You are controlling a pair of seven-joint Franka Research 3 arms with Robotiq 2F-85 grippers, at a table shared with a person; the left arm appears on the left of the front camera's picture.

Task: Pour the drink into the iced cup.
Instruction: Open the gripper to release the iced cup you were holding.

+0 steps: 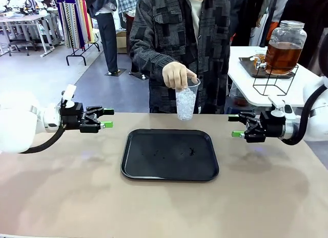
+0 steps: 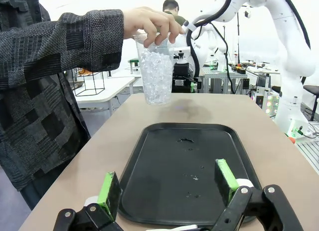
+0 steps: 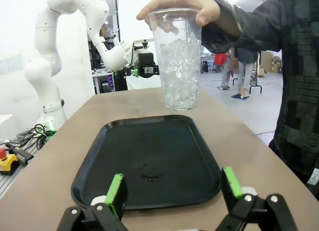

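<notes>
Item, counter (image 1: 61, 197): tan top, carrying one black tray (image 1: 169, 154) at its middle, the tray bare but for a few small specks and droplets. Item, iced cup (image 1: 186, 101): clear plastic, packed with ice, held from above by the rim in the person's hand (image 1: 178, 74), above the counter's far edge just beyond the tray; whether its base touches the counter cannot be told. Item, left gripper (image 1: 106, 118): hovering above the counter to the tray's left, green pads spread apart, nothing between them. Item, right gripper (image 1: 234, 125): hovering to the tray's right, likewise spread wide and grasping nothing. Item, drink (image 1: 281, 57): amber-brown liquid in a big glass dispenser jar (image 1: 285, 47) with silver lid, standing on a black wire stand (image 1: 274, 81) on a white side table (image 1: 246, 86) behind the person, well apart from cup and both arms.
</notes>
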